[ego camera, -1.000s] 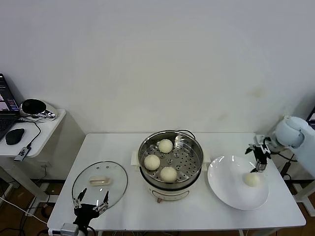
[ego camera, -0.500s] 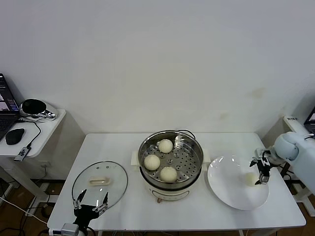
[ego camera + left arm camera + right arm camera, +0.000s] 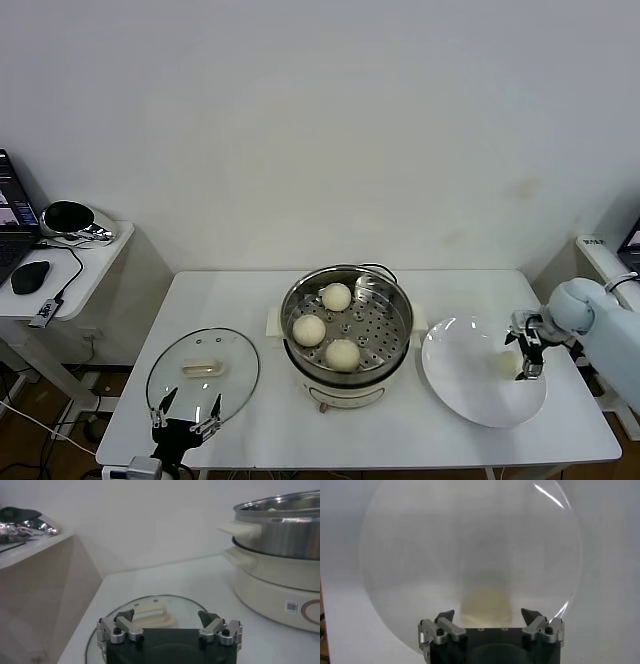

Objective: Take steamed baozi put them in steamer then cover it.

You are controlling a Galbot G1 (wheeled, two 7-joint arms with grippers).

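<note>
The steamer (image 3: 392, 362) stands mid-table with three steamed baozi (image 3: 309, 330) on its perforated tray. A fourth baozi (image 3: 507, 365) lies on the white plate (image 3: 460, 378) to the right. My right gripper (image 3: 526, 357) hangs open right at this baozi, which sits partly hidden behind the fingers. In the right wrist view the baozi (image 3: 487, 604) lies just ahead of the gripper (image 3: 487, 616), between its spread jaws. The glass cover (image 3: 203, 367) lies flat on the table's left side. My left gripper (image 3: 185, 413) waits open at the cover's near rim, with the cover's handle (image 3: 150, 612) just beyond the gripper (image 3: 167, 620).
A side table (image 3: 95, 262) with a mouse (image 3: 30, 277) and a headset stands at the far left. The steamer's cream base (image 3: 272, 587) rises close beside the cover. The right table edge lies just past the plate.
My right gripper has come down from above the plate's far side to the baozi on it. The left gripper has stayed almost still.
</note>
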